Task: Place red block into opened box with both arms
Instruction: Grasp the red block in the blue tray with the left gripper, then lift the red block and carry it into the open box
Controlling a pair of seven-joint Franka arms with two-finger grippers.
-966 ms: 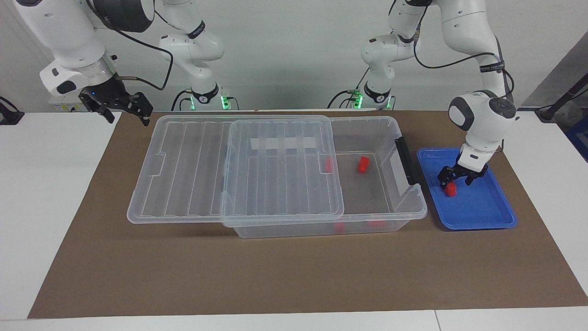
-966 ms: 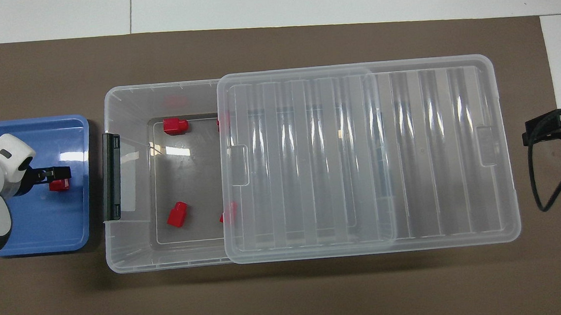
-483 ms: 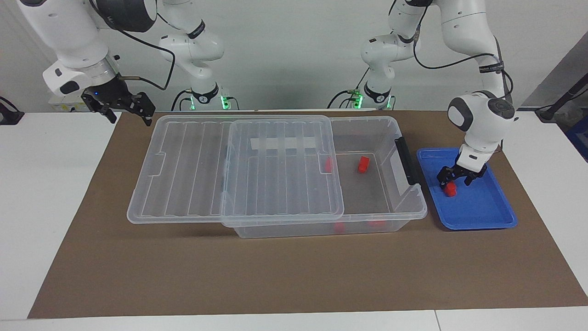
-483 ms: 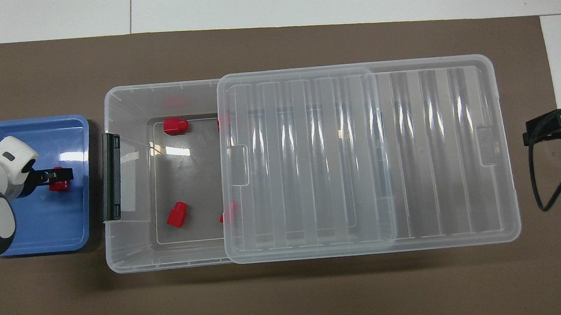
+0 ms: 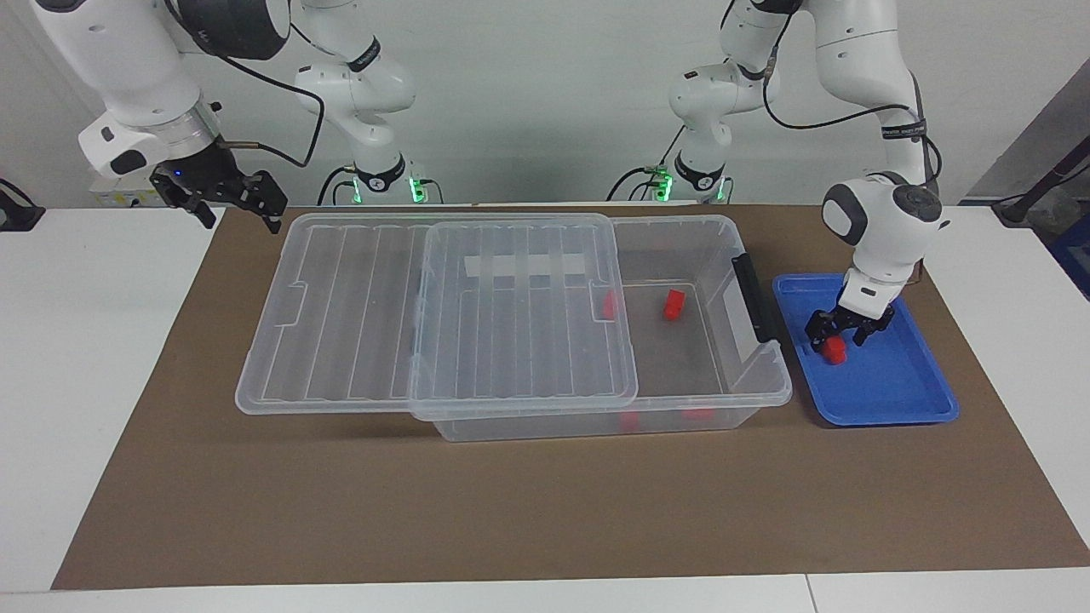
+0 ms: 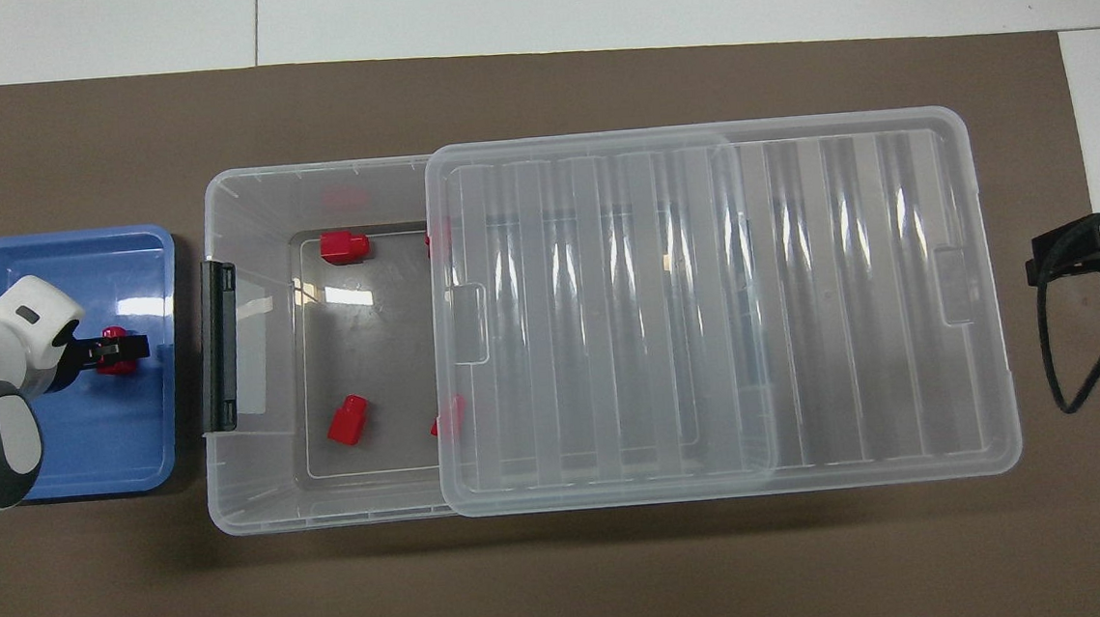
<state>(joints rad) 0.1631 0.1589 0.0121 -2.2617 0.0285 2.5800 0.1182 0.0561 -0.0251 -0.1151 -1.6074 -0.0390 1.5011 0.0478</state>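
A: Reaching down into the blue tray [image 5: 886, 400], the left gripper [image 5: 839, 339] sits right at the red block [image 5: 835, 352], fingers either side of it. Whether they're pinching it yet, can't tell.

B: Block's position?

A: On the tray floor, toward the box side of the tray, at the left arm's end of the table. In the overhead view the fingertips [image 6: 132, 348] overlap the block [image 6: 112, 337].

B: And the box?

A: The box [image 5: 749, 396] sits mid-table on the brown mat [image 5: 511, 511], lid [image 5: 426, 315] slid toward the right arm's end, so the end w/ the black handle [image 5: 754, 296] is uncovered. Several red blocks [image 6: 348, 421] lie inside already.

B: Right gripper?

A: The right gripper [image 5: 243, 209] waits in the air over the middle of the mat's edge at the right arm's end, beside the lid's end. Fingers spread apart, holding nothing.
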